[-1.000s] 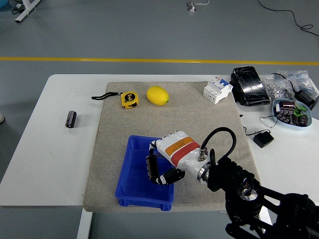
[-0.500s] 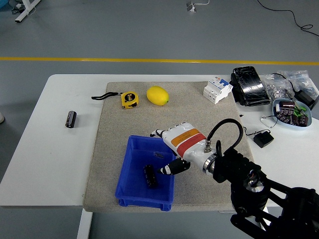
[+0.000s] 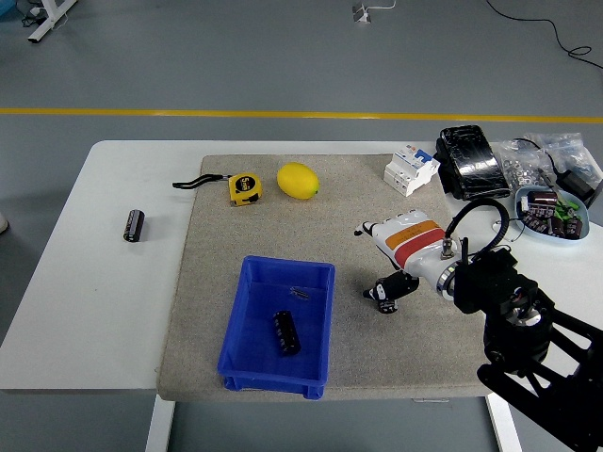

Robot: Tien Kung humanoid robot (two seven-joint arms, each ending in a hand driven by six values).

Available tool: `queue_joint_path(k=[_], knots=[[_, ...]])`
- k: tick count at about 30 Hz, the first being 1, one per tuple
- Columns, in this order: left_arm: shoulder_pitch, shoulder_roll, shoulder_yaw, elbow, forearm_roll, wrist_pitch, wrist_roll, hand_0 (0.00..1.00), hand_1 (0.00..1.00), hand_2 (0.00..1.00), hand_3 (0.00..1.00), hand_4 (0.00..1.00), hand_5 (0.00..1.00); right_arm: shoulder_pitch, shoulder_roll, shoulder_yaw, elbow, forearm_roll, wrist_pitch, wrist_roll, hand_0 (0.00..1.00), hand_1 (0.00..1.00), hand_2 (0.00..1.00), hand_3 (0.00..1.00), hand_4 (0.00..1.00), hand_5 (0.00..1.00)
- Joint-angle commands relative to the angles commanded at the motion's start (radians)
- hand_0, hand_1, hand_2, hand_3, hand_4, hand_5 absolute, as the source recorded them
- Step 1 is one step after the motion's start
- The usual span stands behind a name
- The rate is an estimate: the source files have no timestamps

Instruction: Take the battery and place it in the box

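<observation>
A black cylindrical battery (image 3: 285,332) lies on the floor of the blue box (image 3: 247,359), which sits on the beige mat near the table's front edge. My right hand (image 3: 379,266), white with an orange and a red band, hovers over the mat to the right of the box, fingers spread and empty. A second black battery (image 3: 135,225) lies on the bare white table at the far left. The left arm does not show.
A yellow tape measure (image 3: 245,187), a lemon (image 3: 298,180) and a white circuit breaker (image 3: 412,169) lie along the mat's far edge. A black pouch (image 3: 472,162), a bowl of parts (image 3: 552,213) and a small black adapter (image 3: 497,263) crowd the table's right side.
My right hand let the battery go into the blue box, then drew back to the right, out of the box and over the mat.
</observation>
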Motion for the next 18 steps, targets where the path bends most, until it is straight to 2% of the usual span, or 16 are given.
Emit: queue_joint_path(k=[1, 8, 18], knots=[[0.0, 0.0, 0.001, 0.0, 0.001, 0.0, 0.0, 0.696, 0.667, 0.726, 0.631, 0.652, 0.663, 0.002, -0.002, -0.005, -0.007, 0.0, 0.002, 0.003, 0.114, 0.12, 0.229, 0.757, 0.998, 0.436], [-0.005, -0.005, -0.001, -0.001, 0.006, -0.002, -0.001, 0.696, 0.667, 0.726, 0.63, 0.652, 0.664, 0.031, -0.005, -0.034, -0.058, 0.016, 0.032, -0.001, 0.111, 0.118, 0.225, 0.748, 0.998, 0.436], [-0.008, -0.008, 0.01, -0.001, -0.012, 0.001, -0.007, 0.694, 0.667, 0.726, 0.63, 0.651, 0.664, 0.041, -0.001, -0.059, -0.112, 0.032, 0.045, -0.005, 0.111, 0.118, 0.223, 0.742, 0.998, 0.437]])
